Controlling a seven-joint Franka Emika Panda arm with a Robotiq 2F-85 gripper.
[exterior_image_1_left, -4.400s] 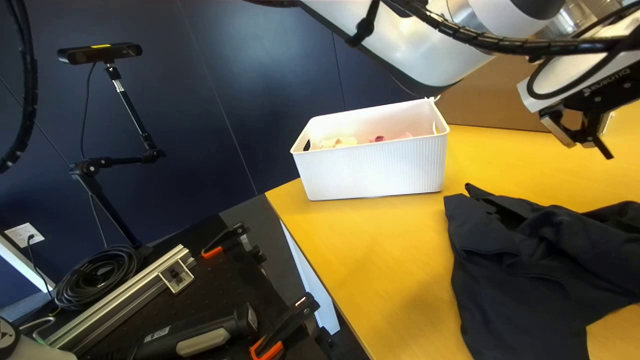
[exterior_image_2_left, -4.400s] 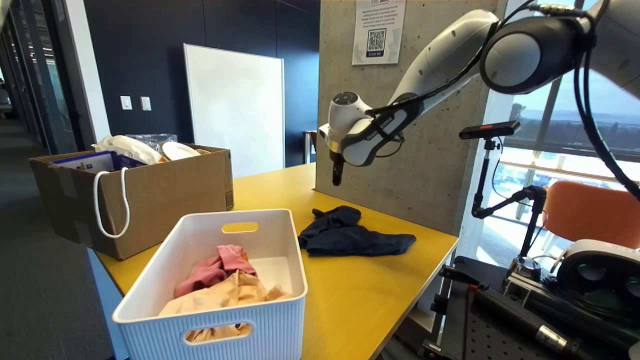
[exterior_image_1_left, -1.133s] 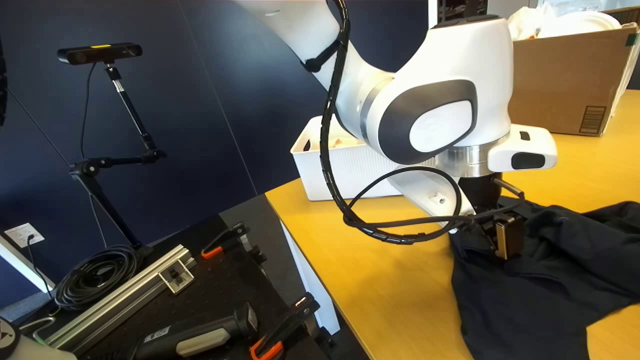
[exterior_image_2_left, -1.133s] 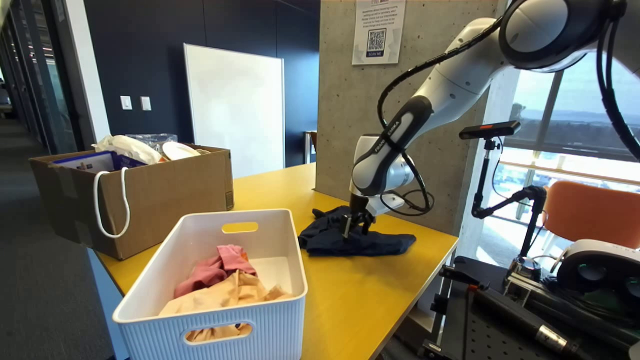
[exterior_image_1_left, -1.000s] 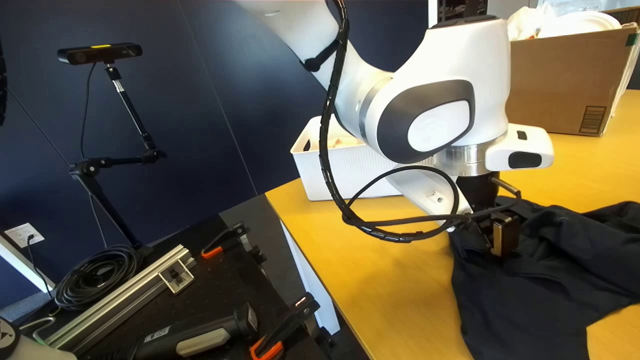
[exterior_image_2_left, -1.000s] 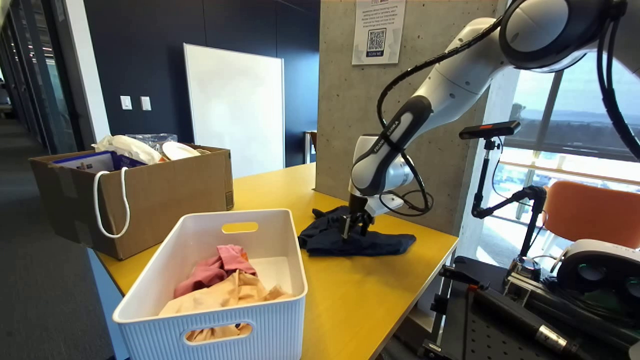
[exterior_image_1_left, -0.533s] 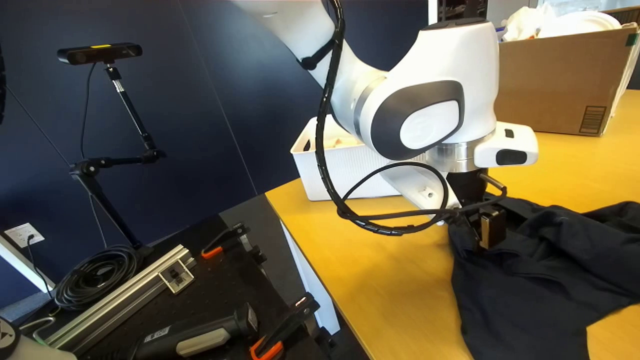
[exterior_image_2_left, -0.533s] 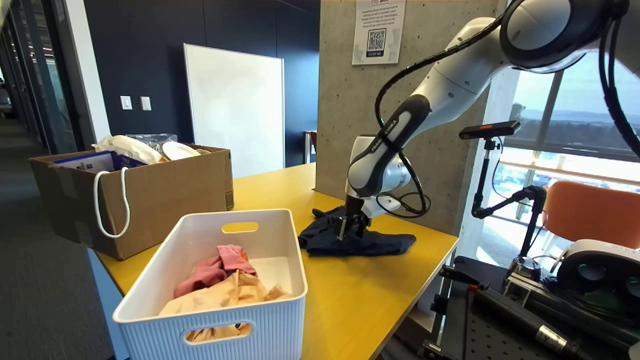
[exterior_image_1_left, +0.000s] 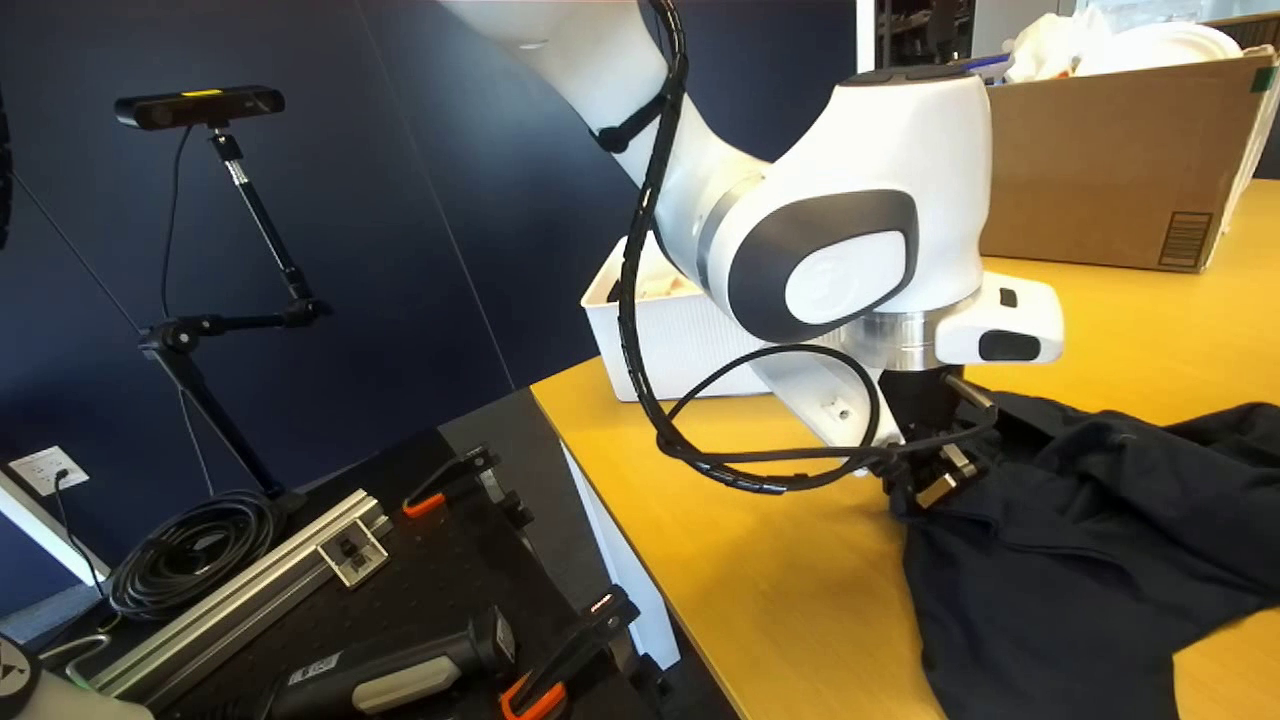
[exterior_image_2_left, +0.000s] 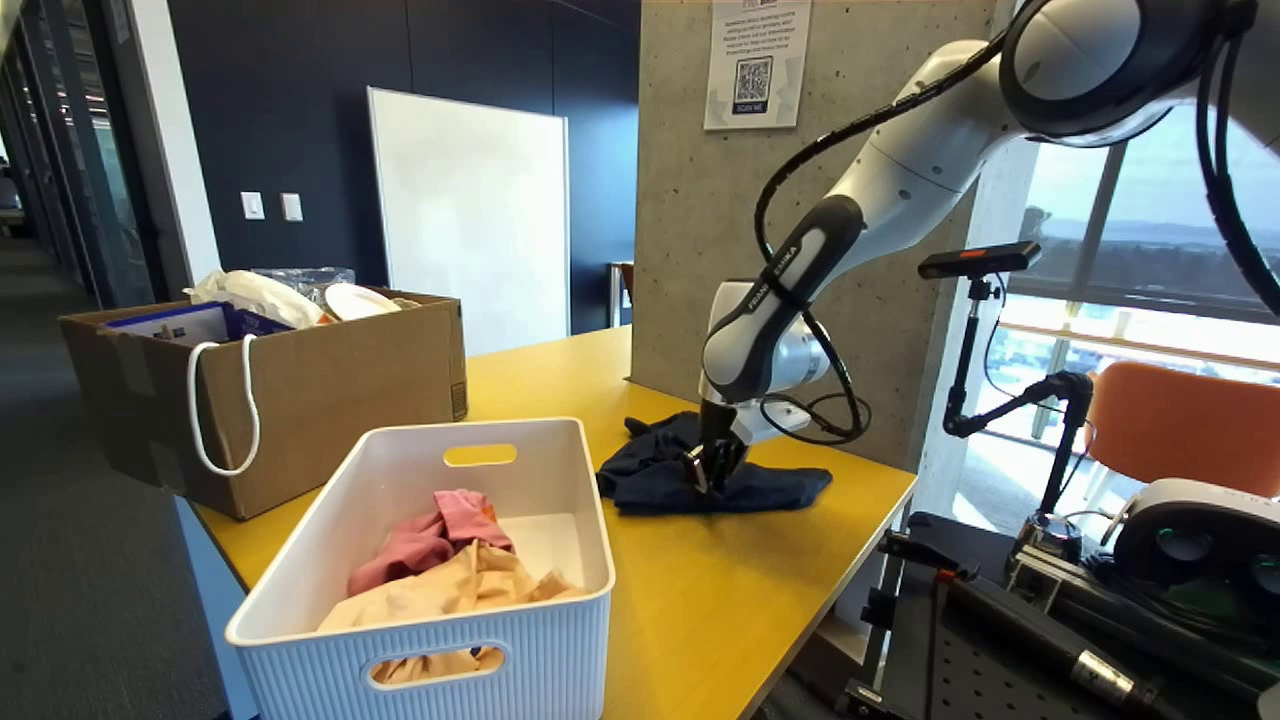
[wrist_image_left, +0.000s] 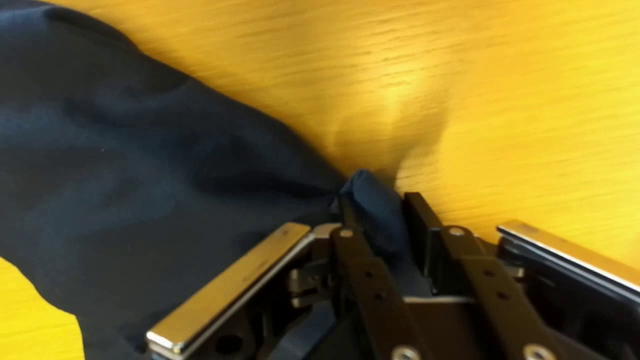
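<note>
Lowered from its raised position of about four seconds earlier, a white robot arm (exterior_image_2_left: 890, 195) has brought its gripper (wrist_image_left: 378, 202) down to a dark navy cloth (wrist_image_left: 125, 165) on a yellow tabletop (exterior_image_2_left: 700, 600). Lettering on the arm reads FRAN and EMIKA on either side of a black strap (exterior_image_2_left: 788, 292) in an exterior view. Behind it, a poster (exterior_image_2_left: 755, 50) on a concrete pillar (exterior_image_2_left: 690, 220) bears a QR code (exterior_image_2_left: 752, 82) above the words SCAN ME; its finer print is too small to make out. A dark printed mark on a cardboard box (exterior_image_1_left: 1100, 170) cannot be read. The cloth, matte and nearly black, lies rumpled near the foot of the pillar, well creased, apart from a white ribbed basket (exterior_image_2_left: 540, 660). In the wrist view, the fingers (wrist_image_left: 420, 215) pinch a fold at the cloth's edge, a small tuft standing up between them and wrinkles running toward the tips. About a second ago they stood apart; the edge, smoother before, is now gathered. Inside the basket, a pink cloth (exterior_image_2_left: 415, 555) and a peach cloth (exterior_image_2_left: 440, 595) lie as they did in the earlier frames.
</note>
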